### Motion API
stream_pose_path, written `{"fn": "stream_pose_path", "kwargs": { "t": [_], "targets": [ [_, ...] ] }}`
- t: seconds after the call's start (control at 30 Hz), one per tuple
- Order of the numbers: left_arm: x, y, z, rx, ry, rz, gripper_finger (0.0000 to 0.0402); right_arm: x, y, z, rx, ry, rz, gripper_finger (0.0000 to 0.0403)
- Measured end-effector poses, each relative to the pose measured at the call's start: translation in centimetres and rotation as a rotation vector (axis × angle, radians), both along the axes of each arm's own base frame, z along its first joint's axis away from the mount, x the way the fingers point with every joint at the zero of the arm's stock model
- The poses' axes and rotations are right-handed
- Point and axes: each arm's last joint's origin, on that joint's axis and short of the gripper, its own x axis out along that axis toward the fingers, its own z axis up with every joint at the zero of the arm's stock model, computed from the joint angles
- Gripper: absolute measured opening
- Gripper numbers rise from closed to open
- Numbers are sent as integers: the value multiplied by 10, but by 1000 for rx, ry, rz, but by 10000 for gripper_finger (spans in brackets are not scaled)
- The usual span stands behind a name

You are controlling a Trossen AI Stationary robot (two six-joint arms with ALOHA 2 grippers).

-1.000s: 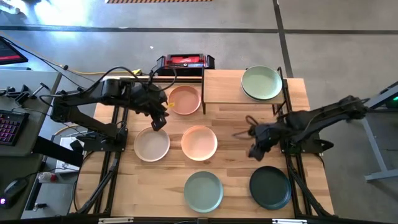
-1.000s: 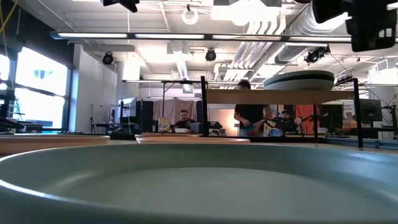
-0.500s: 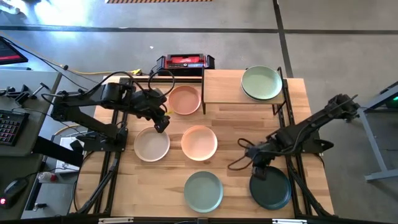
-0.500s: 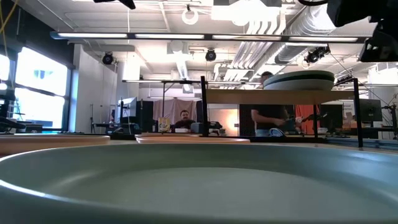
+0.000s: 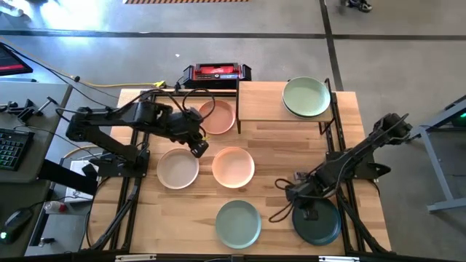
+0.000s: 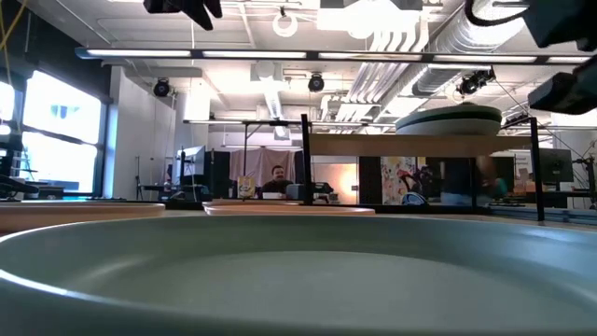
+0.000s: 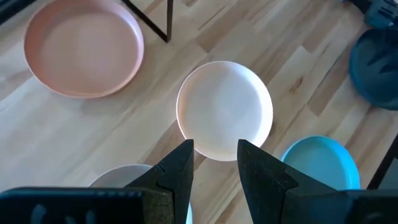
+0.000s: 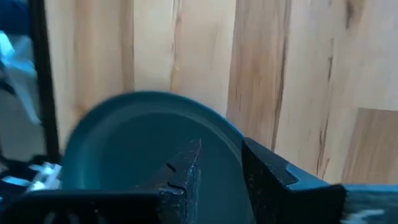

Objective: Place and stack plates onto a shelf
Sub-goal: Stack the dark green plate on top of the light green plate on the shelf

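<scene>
Right arm's dropped toward the near edge since a sec ago: it was mid-table, now the right gripper [image 5: 309,209] sits over the far-left rim of the dark green plate [image 5: 317,220] at the near right corner. Wrist view shows its fingers [image 8: 186,169] a narrow gap apart, poised over that plate's rim [image 8: 155,143], nothing betw. them; can't tell if they touch it. Left arm has barely moved, still by the cream plate [image 5: 178,169]. Left gripper [image 5: 198,146] hangs there, fingers [image 7: 177,171] parted a little, holding nothing; peach plate [image 7: 225,110] lies on the wood just ahead of the tips.

Plates haven't shifted. Shelf [image 5: 262,102] stands at the far edge, right of centre; a light green plate [image 5: 306,97] sits on its right half, w/ a darker rim showing under it from table height [image 6: 449,120], so prob. a stack, though how many I can't tell. Left half of the shelf is bare board. Pink plate is on the tabletop [image 5: 277,153] just left of the shelf. Cream and peach lie side by side mid-table, apart. Sage plate [image 5: 238,222] is near the front edge, left of the dark green one, and fills the low cam [image 6: 298,280].

Red & black box [image 5: 216,72] sits beyond the table's far edge. Person seated [image 6: 276,177] in the room behind.
</scene>
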Motion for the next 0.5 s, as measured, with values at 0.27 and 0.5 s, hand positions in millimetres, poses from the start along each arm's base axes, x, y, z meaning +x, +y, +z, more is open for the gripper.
{"fn": "stream_pose_path", "kwargs": {
  "t": [0.27, 0.5],
  "targets": [
    [6, 0, -5, -3, 20, 3, 113, 3, 7, -17, -118, 0, 84, 94],
    [6, 0, -5, -14, 16, 22, 113, 6, 9, -30, -168, 25, 149, 94]
  ]
}}
